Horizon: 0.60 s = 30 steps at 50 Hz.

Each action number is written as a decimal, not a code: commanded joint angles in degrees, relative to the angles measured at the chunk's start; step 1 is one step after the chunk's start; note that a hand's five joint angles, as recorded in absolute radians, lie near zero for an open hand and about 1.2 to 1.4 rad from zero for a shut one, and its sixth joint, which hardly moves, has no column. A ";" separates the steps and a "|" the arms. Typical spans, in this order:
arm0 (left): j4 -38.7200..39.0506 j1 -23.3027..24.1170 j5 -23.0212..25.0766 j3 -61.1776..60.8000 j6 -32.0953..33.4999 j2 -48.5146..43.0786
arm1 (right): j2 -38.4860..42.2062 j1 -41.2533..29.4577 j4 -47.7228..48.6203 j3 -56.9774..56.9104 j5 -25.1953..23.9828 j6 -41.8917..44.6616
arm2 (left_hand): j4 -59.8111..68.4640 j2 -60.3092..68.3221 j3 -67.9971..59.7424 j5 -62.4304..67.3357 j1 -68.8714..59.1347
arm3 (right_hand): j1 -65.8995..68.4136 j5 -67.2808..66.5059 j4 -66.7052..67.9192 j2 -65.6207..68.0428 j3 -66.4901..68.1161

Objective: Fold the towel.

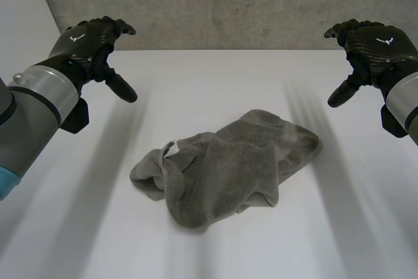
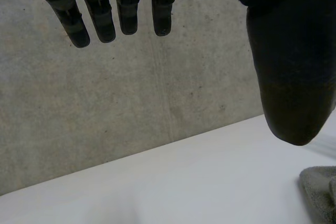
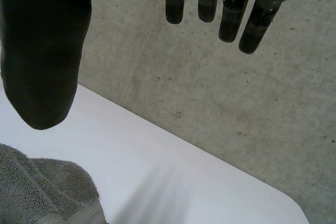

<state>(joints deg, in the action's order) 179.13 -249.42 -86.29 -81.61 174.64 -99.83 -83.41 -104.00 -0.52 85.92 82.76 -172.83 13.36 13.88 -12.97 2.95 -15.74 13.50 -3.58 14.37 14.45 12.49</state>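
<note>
On the white table (image 1: 215,83), a crumpled grey towel (image 1: 225,168) lies between the left hand (image 1: 91,40) and right hand (image 1: 375,44), both raised with fingers released.

Head view high over the table (image 1: 215,76); wrist views low, toward the concrete wall (image 2: 131,93), towel (image 1: 228,168) in all.
</note>
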 commanded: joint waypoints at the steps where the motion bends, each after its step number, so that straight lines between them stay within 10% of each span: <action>1: -0.01 0.52 -0.02 0.05 0.00 -0.19 | 0.00 -0.15 0.08 0.13 0.12 0.03 | -3.36 -3.83 2.97 -2.90 5.70 | -3.50 3.58 -4.37 -4.45 -2.49; 18: -0.36 0.96 0.42 -1.27 0.08 -0.01 | 0.27 -0.24 -0.53 1.18 -0.23 0.21 | -3.36 -3.83 2.97 -2.90 5.70 | -3.50 3.58 -4.37 -4.45 -2.49; 30: -1.41 -2.11 18.25 -12.69 20.89 2.98 | -2.72 0.99 -12.49 13.38 -16.30 7.05 | -3.36 -3.83 2.97 -2.90 5.69 | -3.50 3.58 -4.37 -4.45 -2.49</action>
<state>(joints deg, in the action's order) 177.86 -248.79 -75.97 -89.29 184.36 -97.73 -85.18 -104.06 -10.45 92.86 73.62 -169.95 13.36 13.78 -12.97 2.95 -15.74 13.48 -3.58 14.37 14.29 12.49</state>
